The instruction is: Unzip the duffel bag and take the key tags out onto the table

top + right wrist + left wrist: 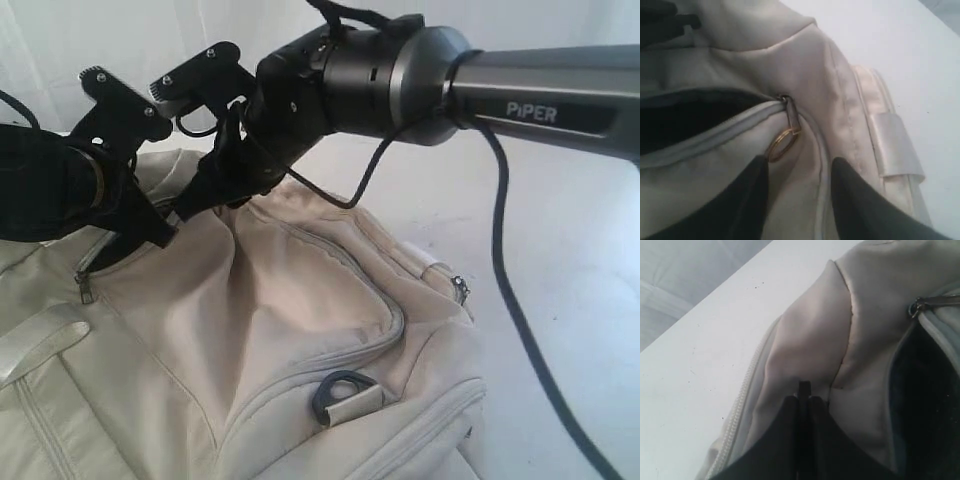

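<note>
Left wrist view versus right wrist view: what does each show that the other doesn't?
Left wrist only: the left tool up close, closed against a fold of the duffel bag. Right wrist only: the right tool, open, just short of a brass ring on a zipper pull, plus a webbing strap. Both: the bag's dark unzipped opening and the white table.

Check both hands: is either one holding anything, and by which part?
The left hand looks pinched shut on a fold of the bag, beside its open zipper. The right hand is open, holding nothing; the zipper pull lies free.
</note>
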### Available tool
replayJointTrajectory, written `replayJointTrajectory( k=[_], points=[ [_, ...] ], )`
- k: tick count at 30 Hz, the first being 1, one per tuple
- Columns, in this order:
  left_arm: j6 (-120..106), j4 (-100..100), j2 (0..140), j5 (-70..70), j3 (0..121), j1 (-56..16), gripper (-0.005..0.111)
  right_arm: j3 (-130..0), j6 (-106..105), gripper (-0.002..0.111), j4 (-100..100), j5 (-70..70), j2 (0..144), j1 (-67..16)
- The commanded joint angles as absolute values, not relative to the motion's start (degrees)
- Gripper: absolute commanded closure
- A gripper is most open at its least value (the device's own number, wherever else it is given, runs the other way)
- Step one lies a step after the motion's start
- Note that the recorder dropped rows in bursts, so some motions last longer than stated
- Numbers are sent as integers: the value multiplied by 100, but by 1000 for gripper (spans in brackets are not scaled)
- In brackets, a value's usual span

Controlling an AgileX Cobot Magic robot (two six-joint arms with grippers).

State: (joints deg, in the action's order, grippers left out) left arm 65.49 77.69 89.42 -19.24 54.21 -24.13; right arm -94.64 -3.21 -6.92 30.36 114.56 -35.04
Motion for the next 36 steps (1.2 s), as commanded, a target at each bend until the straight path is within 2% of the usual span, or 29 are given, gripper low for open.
replayJointTrajectory(
  k=[1,7,19,27,30,33,36],
  points=[
    [6542,7822,8935,-2060,5369,-2439,107,-9445,-381,68,-400,2454,11665,-3475],
    [6531,7810,8935,-2383,5369,-2439,107,-9445,-580,68,353,2134,12014,-3475],
    [6338,7784,8935,-3169,5369,-2439,107,-9445,-600,69,366,2259,12154,-3475],
    [6295,7512,8935,-2693,5369,-2439,107,-9445,-605,70,366,2114,12241,-3475],
    [6295,7484,8935,-2654,5369,-2439,107,-9445,-605,84,366,2052,12266,-3475],
    [6283,7460,8935,-2676,5369,-2439,107,-9445,-605,108,366,2005,12266,-3475],
    [6142,7325,8935,-2703,5369,-2439,107,-9445,-605,108,351,2005,12180,-3475]
  ],
)
